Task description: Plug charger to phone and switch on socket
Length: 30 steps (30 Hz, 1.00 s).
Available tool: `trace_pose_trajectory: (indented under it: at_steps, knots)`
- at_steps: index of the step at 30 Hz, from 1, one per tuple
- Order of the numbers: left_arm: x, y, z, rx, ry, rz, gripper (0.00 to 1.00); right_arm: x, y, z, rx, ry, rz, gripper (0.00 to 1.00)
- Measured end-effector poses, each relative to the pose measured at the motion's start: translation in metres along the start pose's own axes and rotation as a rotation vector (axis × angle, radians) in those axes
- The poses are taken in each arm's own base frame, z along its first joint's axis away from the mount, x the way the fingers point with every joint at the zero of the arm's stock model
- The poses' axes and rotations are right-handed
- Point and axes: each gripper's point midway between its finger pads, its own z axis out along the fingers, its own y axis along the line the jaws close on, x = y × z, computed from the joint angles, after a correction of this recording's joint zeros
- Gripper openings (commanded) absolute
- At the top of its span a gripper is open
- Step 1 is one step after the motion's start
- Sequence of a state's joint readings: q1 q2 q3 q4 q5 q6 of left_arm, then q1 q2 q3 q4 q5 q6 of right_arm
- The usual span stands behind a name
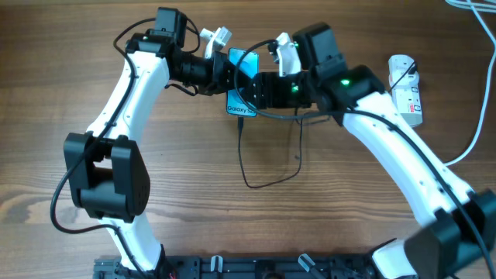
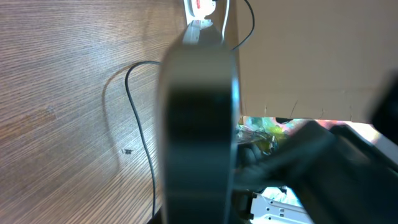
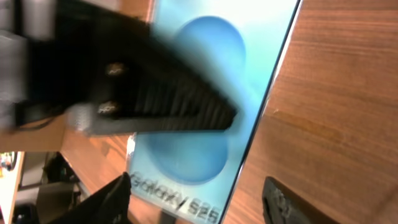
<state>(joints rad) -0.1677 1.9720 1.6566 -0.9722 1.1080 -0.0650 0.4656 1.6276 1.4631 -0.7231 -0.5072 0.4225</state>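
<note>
Seemingly with the charger [image 1: 243, 155] tip already at the 6 o'clock edge of the phone [image 1: 239, 102], the right gripper [image 3: 199, 202], jaws wide and empty, is the nearer tool for the socket [image 1: 406, 91], which lies at its 3 o'clock, long axis 12-to-6.

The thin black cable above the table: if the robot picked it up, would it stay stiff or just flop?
Probably flops: the cable hangs in a loose, wavy loop above the table. It looks very thin, so likely light. Its end seems to meet the phone, so tugging might drag that.
</note>
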Motion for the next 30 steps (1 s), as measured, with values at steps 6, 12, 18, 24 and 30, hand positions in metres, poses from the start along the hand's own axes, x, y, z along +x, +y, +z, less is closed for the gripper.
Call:
trace_pose_trajectory:
  at_steps: [6,12,18,24,30]
  knots:
    - [-0.002,-0.002,0.000,0.013,-0.005,0.002,0.04,0.003,0.035,-0.058,-0.036,-0.087,-0.084,0.96]
    - [-0.002,-0.005,0.000,0.032,-0.003,-0.007,0.04,0.038,0.021,-0.055,0.020,0.051,-0.022,0.75]
    - [0.001,-0.010,0.005,0.045,0.011,-0.017,0.04,0.082,0.039,-0.023,0.042,0.213,0.004,0.69]
    - [0.006,-0.023,0.010,0.102,0.037,-0.024,0.04,0.097,0.035,0.021,0.132,0.266,0.091,0.54]
    - [0.006,-0.023,0.010,0.101,0.037,-0.025,0.04,0.094,0.021,0.041,0.186,0.265,0.122,0.49]
